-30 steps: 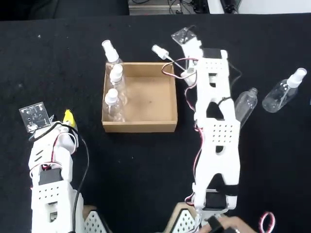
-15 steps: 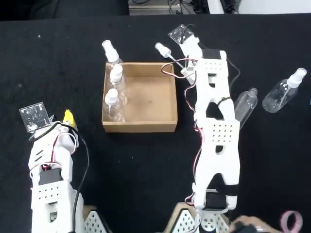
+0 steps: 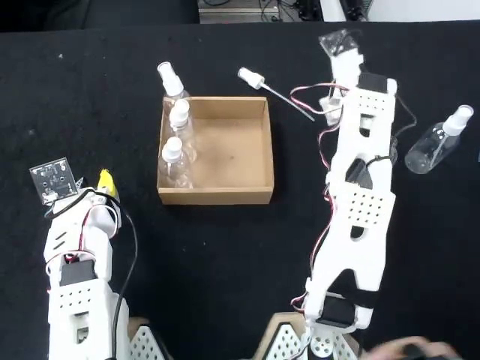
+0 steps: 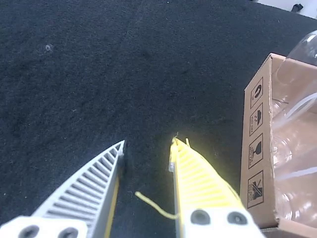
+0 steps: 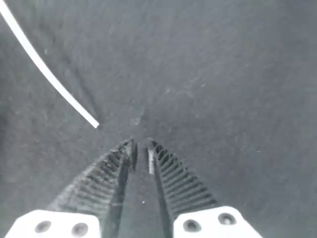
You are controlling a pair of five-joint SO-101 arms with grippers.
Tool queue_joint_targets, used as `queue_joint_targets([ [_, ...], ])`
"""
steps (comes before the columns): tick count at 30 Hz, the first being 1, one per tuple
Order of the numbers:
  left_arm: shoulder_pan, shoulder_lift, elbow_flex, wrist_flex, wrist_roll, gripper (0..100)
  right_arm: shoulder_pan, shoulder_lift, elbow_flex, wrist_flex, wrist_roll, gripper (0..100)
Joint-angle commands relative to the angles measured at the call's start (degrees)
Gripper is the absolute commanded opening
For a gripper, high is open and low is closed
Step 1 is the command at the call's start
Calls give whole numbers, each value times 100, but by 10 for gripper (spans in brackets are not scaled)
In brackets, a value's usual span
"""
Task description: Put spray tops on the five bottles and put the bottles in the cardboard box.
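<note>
The loose spray top (image 3: 251, 77) lies flat on the counter (image 3: 90, 90) just past the far right corner of the cardboard box (image 3: 217, 196). Its head points to the far left and its thin tube (image 5: 49, 74) runs diagonally back toward my right arm. My right end effector (image 5: 141, 148) sits just beside the tube's tip, jaws parted by a narrow slit and gripping nothing. My left end effector (image 4: 147, 145) is moderately open and empty over bare counter beside the box.
</note>
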Motion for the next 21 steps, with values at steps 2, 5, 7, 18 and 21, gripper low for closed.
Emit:
queue_joint_targets([
  [2, -57, -97, -66, -141, -53, 130, -589, -224, -875, 774, -246, 129],
  [5, -57, -97, -66, -141, -53, 130, -1011, -57, -927, 571, -88, 229],
  [7, -57, -97, -57, -141, -53, 130, -1160, 198, -963, 246, 88, 240],
  [18, -57, -97, -57, -141, -53, 130, -1116, 848, -980, -932, 308, 130],
  [21, -57, -97, -57, -141, -53, 130, -967, 875, -980, -1099, 536, 3],
])
